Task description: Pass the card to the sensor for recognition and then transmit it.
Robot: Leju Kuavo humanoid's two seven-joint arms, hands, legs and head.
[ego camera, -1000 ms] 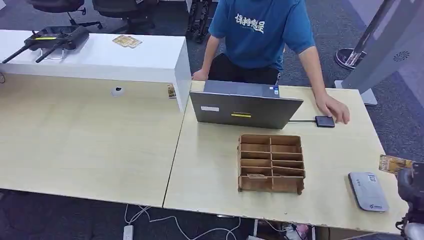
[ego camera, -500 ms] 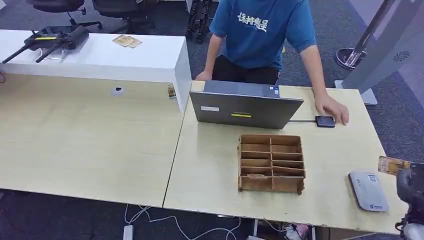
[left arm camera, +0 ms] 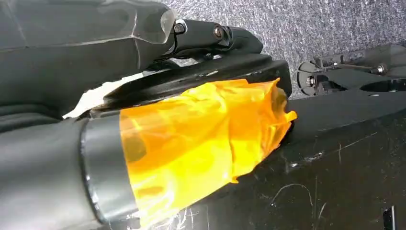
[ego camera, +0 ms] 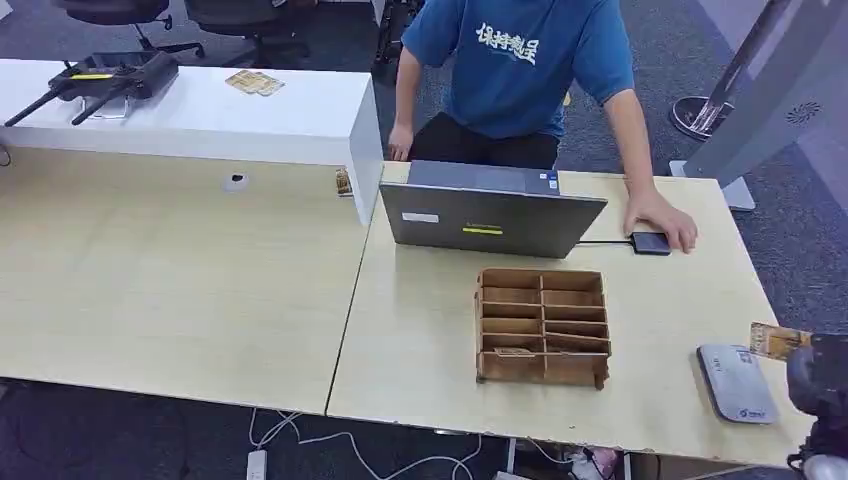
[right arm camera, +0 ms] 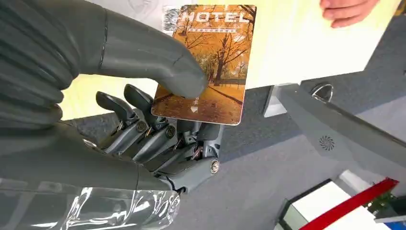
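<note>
At the near right table edge, the right hand (ego camera: 820, 375) pinches the card (ego camera: 777, 340) between thumb and fingers (right arm camera: 143, 129), its free end just over the far right corner of the grey sensor (ego camera: 737, 382). The left hand (left arm camera: 86, 158) seems tucked against dark bodywork; whether it is spread or closed cannot be told. Left of the sensor stands a wooden organizer (ego camera: 542, 326). Beyond it are a laptop (ego camera: 488, 212) and a person's hand (ego camera: 662, 218) on a small black device (ego camera: 650, 243).
</note>
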